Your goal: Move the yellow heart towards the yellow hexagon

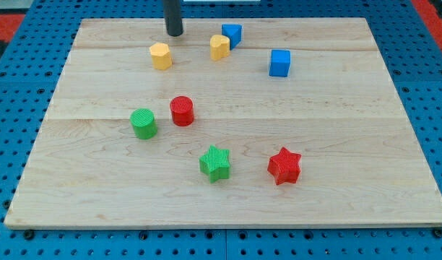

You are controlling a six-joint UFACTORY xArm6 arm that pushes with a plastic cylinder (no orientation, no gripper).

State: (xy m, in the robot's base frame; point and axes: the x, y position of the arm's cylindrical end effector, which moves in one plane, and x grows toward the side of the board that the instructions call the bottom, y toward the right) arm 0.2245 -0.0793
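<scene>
Hovering near the view's top, my tip (175, 33) is resting on the desk (336, 209) just above and to the right of the yellow hexagon (161, 55), touching no block; there is no gripper, only the rod, holding nothing. The yellow heart (219, 47) is sitting to the view's right of the hexagon, beside a blue block (232, 35). I judge the approach is underway: my tip is needing to get round to the heart's right side, then push leftward.
</scene>
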